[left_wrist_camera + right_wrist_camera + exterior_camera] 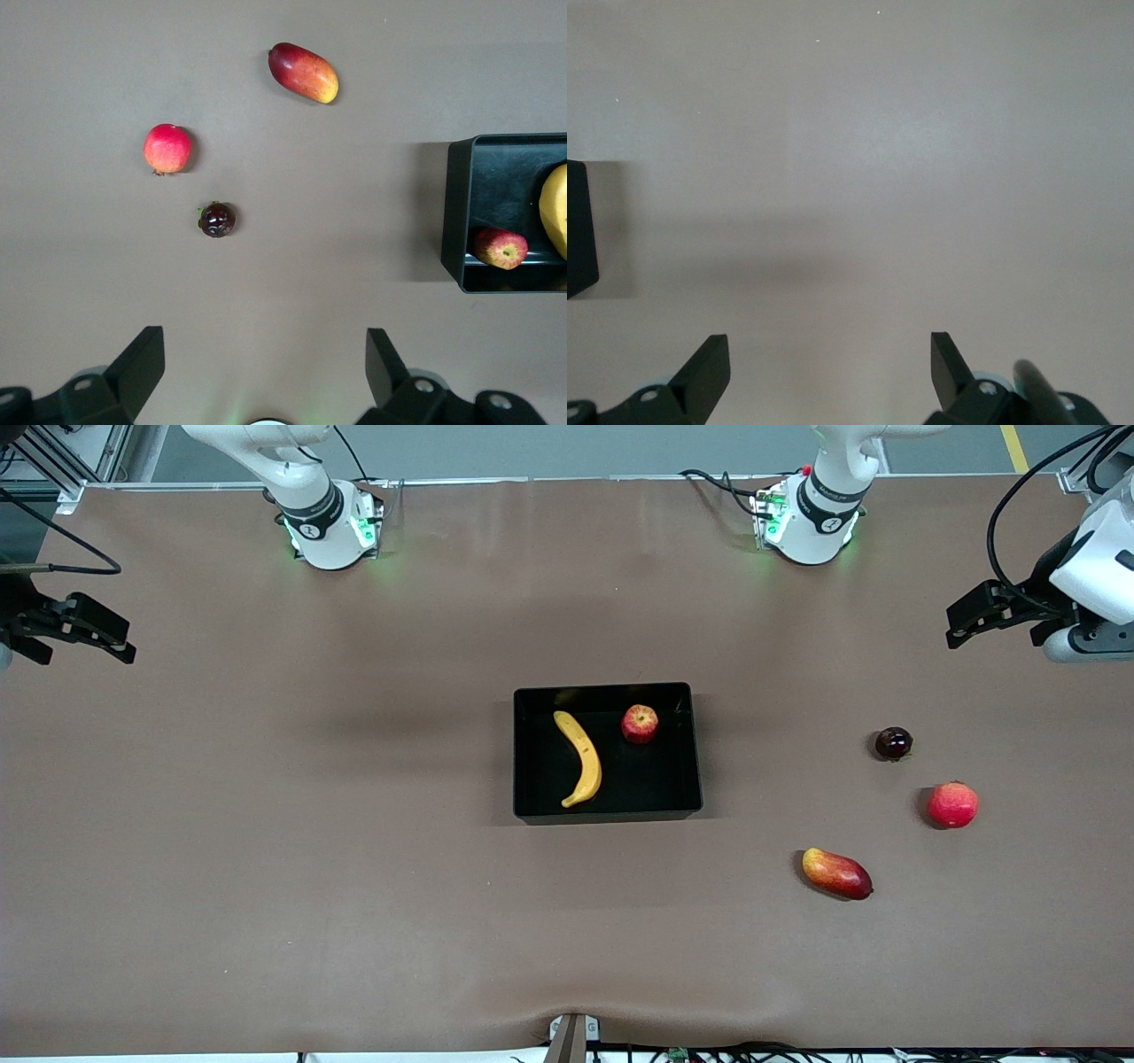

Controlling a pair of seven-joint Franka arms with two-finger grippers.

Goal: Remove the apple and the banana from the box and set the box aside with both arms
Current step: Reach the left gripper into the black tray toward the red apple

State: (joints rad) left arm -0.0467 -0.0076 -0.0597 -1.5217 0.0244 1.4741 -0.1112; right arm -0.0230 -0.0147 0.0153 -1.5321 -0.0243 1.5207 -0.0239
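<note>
Left wrist view: banana (556, 212) and black bin (461, 208) cut by frame edge. Right wrist view: bin only a corner. Front view: right gripper (84, 633) partly off-frame. Small dark fruit (893, 743) unidentifiable.

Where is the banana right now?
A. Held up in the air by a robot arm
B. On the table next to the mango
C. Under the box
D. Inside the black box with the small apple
D. The banana lies flat inside the black box, with the small apple in there too, in the part of the box farther from the front camera; no end effector is holding anything.
</note>
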